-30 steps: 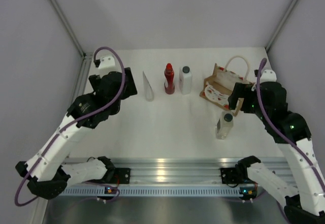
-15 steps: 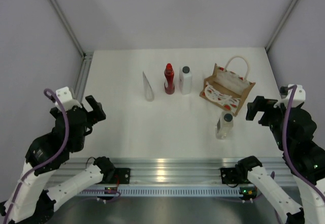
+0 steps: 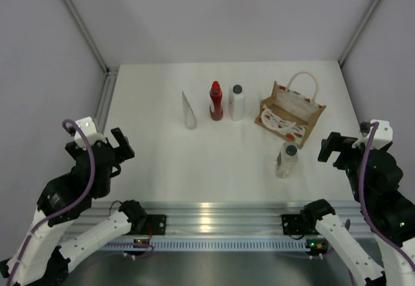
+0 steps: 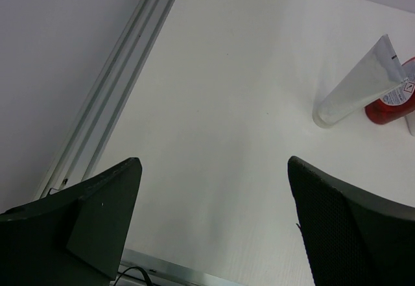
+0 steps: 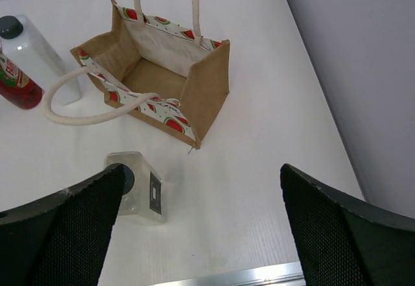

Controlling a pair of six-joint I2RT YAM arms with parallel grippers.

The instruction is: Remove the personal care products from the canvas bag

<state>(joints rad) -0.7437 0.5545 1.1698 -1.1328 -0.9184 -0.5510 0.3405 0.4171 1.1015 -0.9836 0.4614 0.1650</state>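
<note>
since my arms are pulling back, left gripper (image 4: 214,198) and right gripper (image 5: 202,218) gaping empty, i am judging the task done: tube (image 3: 189,111), red bottle (image 3: 216,102), white bottle (image 3: 237,103) and clear bottle (image 3: 285,160) are standing outside the hollow canvas bag (image 5: 206,98).

Table (image 3: 162,163) holds tube (image 3: 189,112), red bottle (image 3: 216,102), white bottle (image 3: 237,104), clear bottle (image 3: 285,161), bag (image 3: 279,119).

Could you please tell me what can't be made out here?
- Right wrist view: the clear, dark-capped bottle has its cap partly behind a finger of the right gripper.
- Left wrist view: the red bottle is cut by the right edge and partly behind the slim grey-white tapered tube.
</note>
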